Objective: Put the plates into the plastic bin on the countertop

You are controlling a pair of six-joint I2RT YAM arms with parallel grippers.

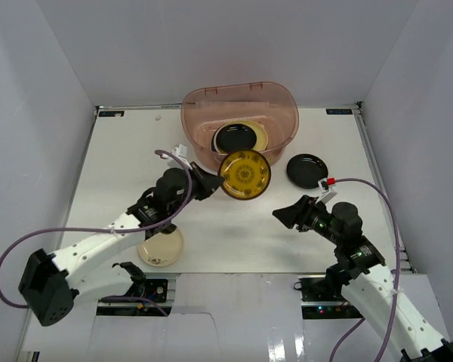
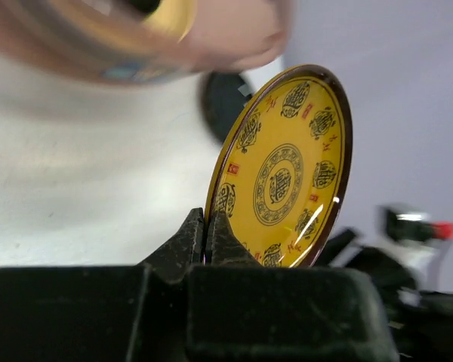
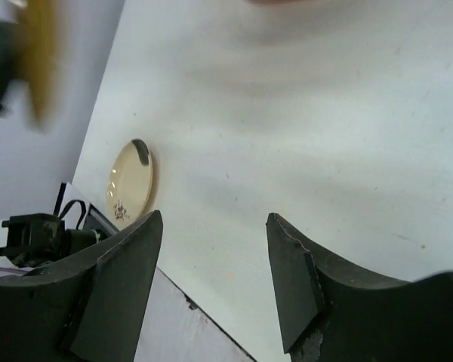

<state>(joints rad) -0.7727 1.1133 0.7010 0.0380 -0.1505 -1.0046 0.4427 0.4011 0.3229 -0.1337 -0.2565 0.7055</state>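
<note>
My left gripper is shut on the rim of the amber-gold plate and holds it tilted in the air, just in front of the plastic bin; the plate fills the left wrist view above the pinching fingers. The bin holds a black plate on top of other plates. A second black plate lies on the countertop right of the bin. A cream plate lies under my left arm and shows in the right wrist view. My right gripper is open and empty above the countertop.
White walls close in the countertop on three sides. The table's near edge runs just below my right gripper. Purple cables loop from both arms.
</note>
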